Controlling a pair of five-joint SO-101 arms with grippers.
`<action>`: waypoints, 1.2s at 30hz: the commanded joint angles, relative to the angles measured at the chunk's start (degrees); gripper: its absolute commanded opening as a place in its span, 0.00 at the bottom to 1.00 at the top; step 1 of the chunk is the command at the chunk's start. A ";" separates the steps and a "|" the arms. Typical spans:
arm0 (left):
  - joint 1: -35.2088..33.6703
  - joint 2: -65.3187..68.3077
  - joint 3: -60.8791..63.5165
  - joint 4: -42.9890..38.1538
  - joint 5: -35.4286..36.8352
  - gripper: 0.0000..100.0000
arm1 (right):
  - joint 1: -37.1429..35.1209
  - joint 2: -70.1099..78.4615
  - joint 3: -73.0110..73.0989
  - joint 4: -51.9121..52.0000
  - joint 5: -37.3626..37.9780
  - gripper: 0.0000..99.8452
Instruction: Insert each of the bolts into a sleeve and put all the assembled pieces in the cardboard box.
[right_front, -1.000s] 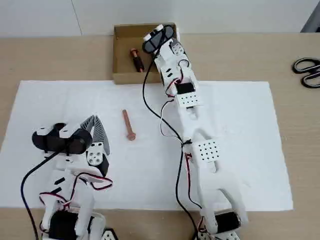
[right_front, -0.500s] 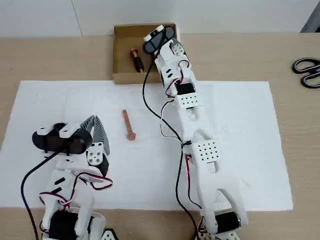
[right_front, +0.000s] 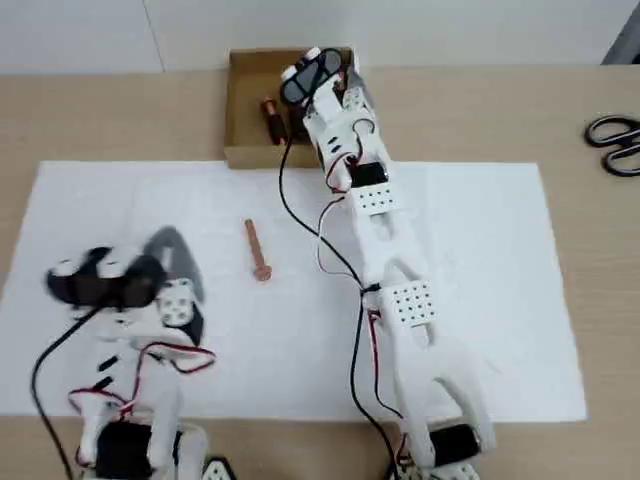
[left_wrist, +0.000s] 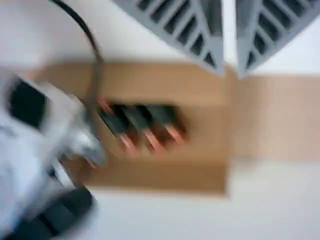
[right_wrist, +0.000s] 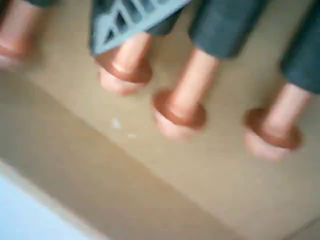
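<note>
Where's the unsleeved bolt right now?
High view: the bare bolt lies on the white sheet, between the left arm and the right arm, just outside the cardboard box.

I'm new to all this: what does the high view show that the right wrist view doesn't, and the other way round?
The high view adds a loose bolt lying on the white sheet, and scissors off to the side. The right wrist view adds a close look at copper-coloured bolt heads poking from dark sleeves, side by side. Both share the cardboard box with assembled pieces lying in it.
</note>
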 joint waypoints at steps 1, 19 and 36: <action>-6.95 -0.70 -5.58 -6.59 -0.26 0.01 | 1.27 -1.10 -10.11 8.40 0.18 0.22; -37.89 -0.70 -11.47 -6.33 -10.46 0.01 | 0.57 -39.16 -9.58 60.26 -11.96 0.22; -58.20 -0.79 -11.03 -12.84 -10.46 0.01 | 6.64 -65.45 -8.44 72.57 -11.69 0.22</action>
